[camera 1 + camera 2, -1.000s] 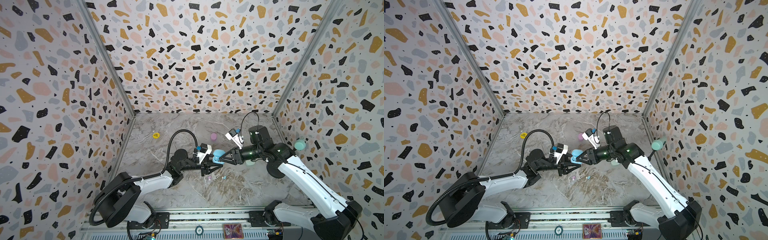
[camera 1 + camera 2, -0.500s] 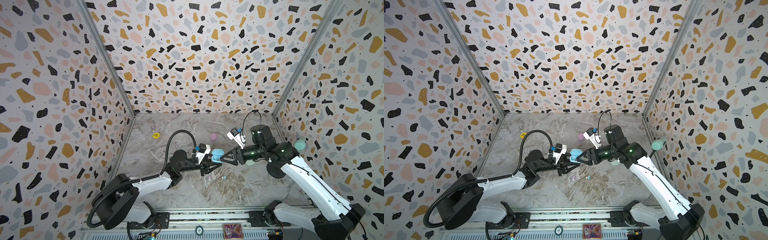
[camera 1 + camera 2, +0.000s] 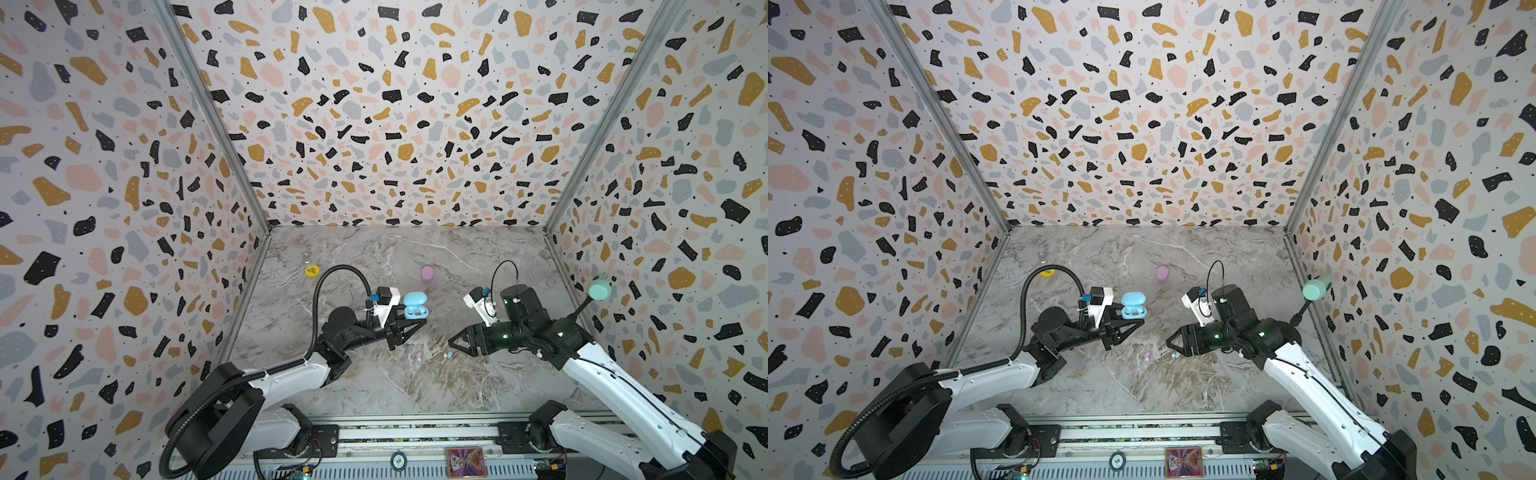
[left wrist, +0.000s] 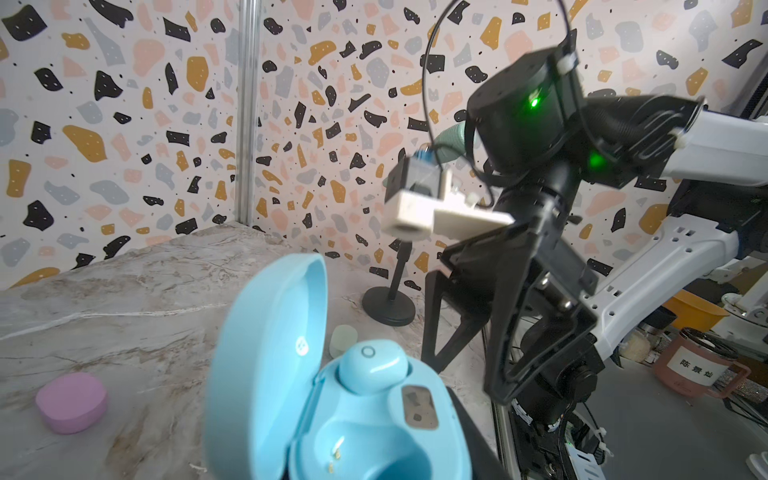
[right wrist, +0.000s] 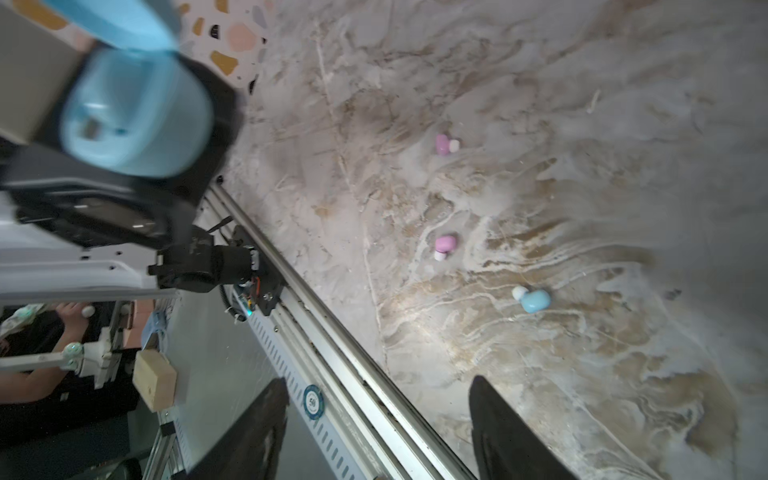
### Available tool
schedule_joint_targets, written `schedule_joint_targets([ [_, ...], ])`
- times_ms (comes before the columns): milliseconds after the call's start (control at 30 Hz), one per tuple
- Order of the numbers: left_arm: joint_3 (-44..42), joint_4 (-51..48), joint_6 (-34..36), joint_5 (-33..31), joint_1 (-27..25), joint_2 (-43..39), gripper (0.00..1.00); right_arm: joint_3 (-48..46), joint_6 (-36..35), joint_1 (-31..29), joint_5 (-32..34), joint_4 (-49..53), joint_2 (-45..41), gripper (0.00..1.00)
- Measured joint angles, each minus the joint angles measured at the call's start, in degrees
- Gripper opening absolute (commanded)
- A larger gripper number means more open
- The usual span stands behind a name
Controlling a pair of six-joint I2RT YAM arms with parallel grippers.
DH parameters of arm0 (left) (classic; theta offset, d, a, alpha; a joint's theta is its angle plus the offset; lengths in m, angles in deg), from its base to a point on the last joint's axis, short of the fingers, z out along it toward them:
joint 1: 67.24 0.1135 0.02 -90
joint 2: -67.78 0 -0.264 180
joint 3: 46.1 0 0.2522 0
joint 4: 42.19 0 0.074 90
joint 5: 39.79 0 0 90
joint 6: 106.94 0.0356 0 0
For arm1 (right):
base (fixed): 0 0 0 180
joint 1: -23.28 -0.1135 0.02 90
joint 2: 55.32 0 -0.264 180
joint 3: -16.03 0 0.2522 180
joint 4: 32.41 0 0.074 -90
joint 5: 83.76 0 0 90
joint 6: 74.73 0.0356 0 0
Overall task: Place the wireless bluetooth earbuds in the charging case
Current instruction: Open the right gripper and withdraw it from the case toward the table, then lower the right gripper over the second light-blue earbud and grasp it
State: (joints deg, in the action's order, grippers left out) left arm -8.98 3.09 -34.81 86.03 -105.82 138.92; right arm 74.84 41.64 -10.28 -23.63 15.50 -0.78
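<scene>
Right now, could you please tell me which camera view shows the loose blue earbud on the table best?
The right wrist view: the blue earbud appears large and unobstructed, with its white tip visible. In both top views the earbud is only a tiny speck. The left wrist view does not show it.

SURF: your grey marble surface | BACK: pink case shut; yellow disc back-left | MID: pink earbud, 2nd pink earbud, blue earbud, all apart | R SIDE: mint case nr blk stand base
</scene>
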Motion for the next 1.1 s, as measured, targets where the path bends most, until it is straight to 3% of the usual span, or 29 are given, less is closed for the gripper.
schedule_joint_targets([
  [200,-3.2,-1.2,0.1,-1.6,0.0,-4.8,0.24,-6.2,8.2,-5.9,7.1,-6.9,7.3,0.70],
  [567,-6.2,-4.8,0.5,-5.3,0.0,-12.4,0.23,-12.6,23.0,-6.4,12.3,-19.3,15.5,0.70],
  [1100,-7.1,-7.1,1.8,-6.4,0.0,-14.3,0.23,-12.5,28.0,-5.7,12.2,-27.1,23.0,0.70],
])
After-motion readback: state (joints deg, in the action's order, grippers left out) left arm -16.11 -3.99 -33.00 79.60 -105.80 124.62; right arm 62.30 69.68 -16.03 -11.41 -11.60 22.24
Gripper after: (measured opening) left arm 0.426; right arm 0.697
